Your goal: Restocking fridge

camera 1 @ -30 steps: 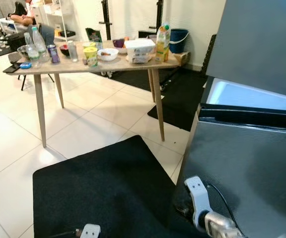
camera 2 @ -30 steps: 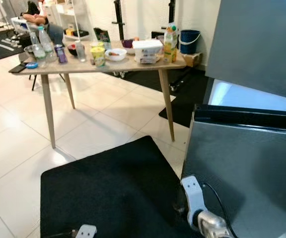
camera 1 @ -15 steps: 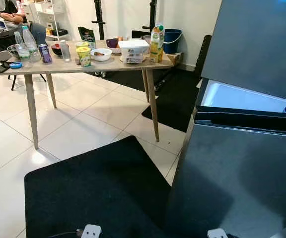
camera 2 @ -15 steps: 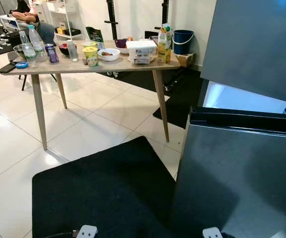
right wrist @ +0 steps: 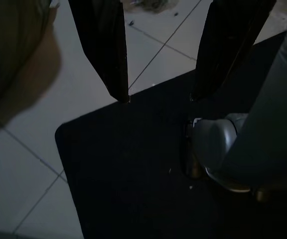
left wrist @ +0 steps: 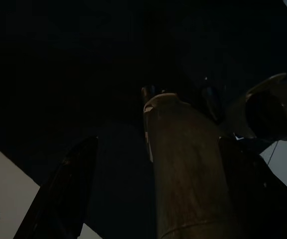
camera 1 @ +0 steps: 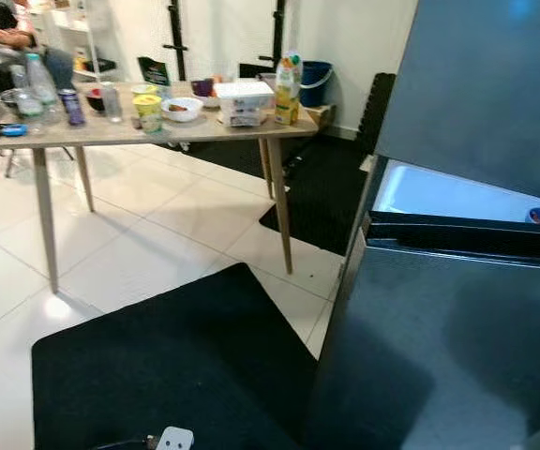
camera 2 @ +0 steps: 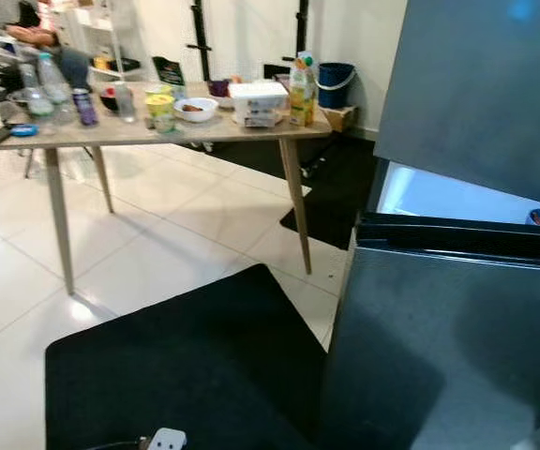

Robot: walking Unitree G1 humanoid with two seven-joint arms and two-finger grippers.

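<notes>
With my right gripper spread and empty and my left gripper gaping over the black mat, restocking looks barely begun: the fridge stands ajar, the juice carton waits at the table's far corner.

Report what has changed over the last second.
The right arm, raised in front of the dark grey fridge door a second ago, has dropped. The right claw now hangs open above the black floor mat. The head camera swung a little, so the whole scene shifted. The left arm stayed low. The long wooden table and the groceries on it are as before.
</notes>
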